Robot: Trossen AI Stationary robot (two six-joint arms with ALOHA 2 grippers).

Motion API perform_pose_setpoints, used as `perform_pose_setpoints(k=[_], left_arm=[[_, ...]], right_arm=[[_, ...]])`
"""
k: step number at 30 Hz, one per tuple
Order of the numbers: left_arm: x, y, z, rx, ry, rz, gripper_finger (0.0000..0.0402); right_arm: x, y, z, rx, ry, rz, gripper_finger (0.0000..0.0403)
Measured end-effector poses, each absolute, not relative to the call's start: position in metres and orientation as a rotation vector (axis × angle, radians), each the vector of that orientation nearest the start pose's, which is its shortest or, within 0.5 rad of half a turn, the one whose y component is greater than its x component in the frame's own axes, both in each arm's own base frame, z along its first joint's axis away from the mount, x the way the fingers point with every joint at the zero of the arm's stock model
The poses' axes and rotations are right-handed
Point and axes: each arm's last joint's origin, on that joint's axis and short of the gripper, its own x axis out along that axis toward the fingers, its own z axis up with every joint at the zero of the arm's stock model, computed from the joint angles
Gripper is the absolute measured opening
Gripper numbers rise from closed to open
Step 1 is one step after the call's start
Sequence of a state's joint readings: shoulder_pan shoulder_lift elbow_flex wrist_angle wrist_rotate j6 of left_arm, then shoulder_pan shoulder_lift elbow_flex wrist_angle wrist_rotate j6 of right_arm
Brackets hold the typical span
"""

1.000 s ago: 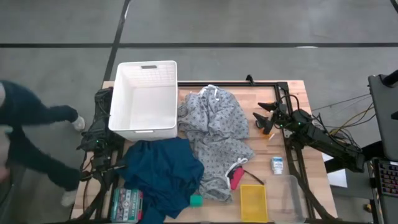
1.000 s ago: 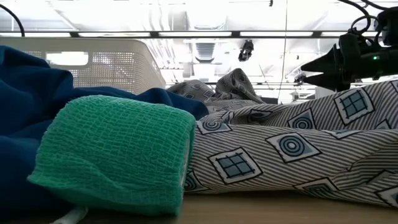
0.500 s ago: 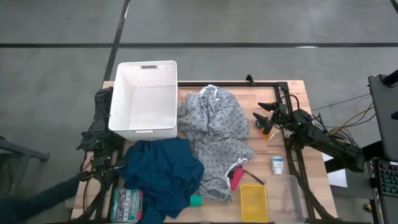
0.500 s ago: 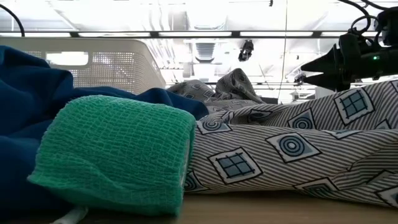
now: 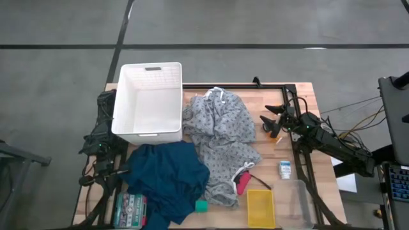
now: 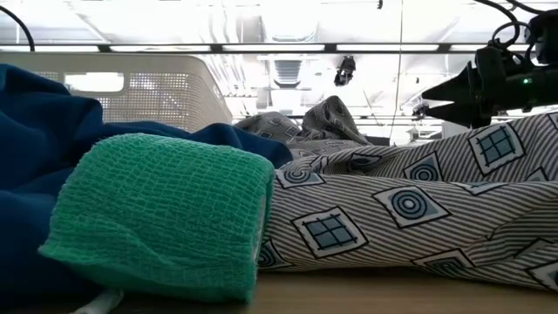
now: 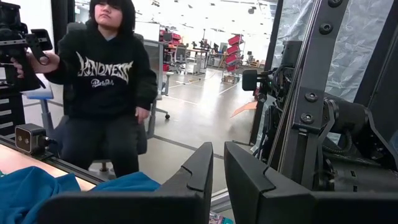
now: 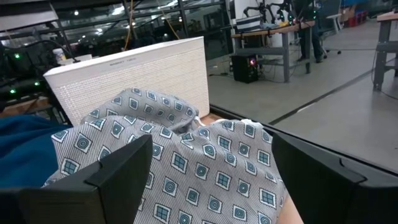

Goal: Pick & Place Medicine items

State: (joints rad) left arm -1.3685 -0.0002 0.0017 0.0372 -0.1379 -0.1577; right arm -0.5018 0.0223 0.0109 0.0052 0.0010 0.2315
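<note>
The small white carton with blue print (image 5: 285,168) lies flat on the wooden table near the right edge. A tiny orange piece (image 5: 277,136) lies on the table beside the grey patterned cloth (image 5: 220,144). My right gripper (image 5: 268,117) is open and empty. It hovers over the table's far right part, just beyond the orange piece, and points toward the cloth. It also shows in the low view (image 6: 436,94). My left gripper (image 7: 219,177) is parked over the table's left edge, its fingers all but closed on nothing.
A white basket (image 5: 147,99) stands at the far left, with a blue cloth (image 5: 166,182) on its near side. A green-and-white box (image 5: 130,209), a green roll (image 6: 166,222), a pink block (image 5: 243,184), a yellow tray (image 5: 261,207) and a clear bin (image 5: 299,203) lie along the near edge. A person (image 7: 102,74) sits beyond the table.
A person who stood at the table's left side in the high view has gone out of that view. Both arms and all things on the table have kept still.
</note>
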Motion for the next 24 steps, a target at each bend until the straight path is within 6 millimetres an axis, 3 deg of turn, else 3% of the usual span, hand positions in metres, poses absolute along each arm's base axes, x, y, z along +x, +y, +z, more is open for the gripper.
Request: perform_pose_setpoints(k=[7, 11, 17, 24], left_arm=[[0.023, -0.094, 0.168, -0.166, 0.066, -1.231, 0.0047], [0.023, -0.094, 0.168, -0.166, 0.066, -1.231, 0.0047], [0.023, -0.094, 0.168, -0.166, 0.066, -1.231, 0.0047], [0.023, -0.094, 0.168, -0.166, 0.066, -1.231, 0.0047]], right_arm=[[0.086, -0.047, 0.173, 0.443, -0.181, -0.461, 0.0325], [0.086, -0.042, 0.189, 0.487, -0.319, -0.287, 0.0325], [0.072, -0.028, 0.225, 0.327, -0.631, 0.032, 0.0325], [0.052, -0.018, 0.246, 0.139, -0.902, 0.115, 0.0325]])
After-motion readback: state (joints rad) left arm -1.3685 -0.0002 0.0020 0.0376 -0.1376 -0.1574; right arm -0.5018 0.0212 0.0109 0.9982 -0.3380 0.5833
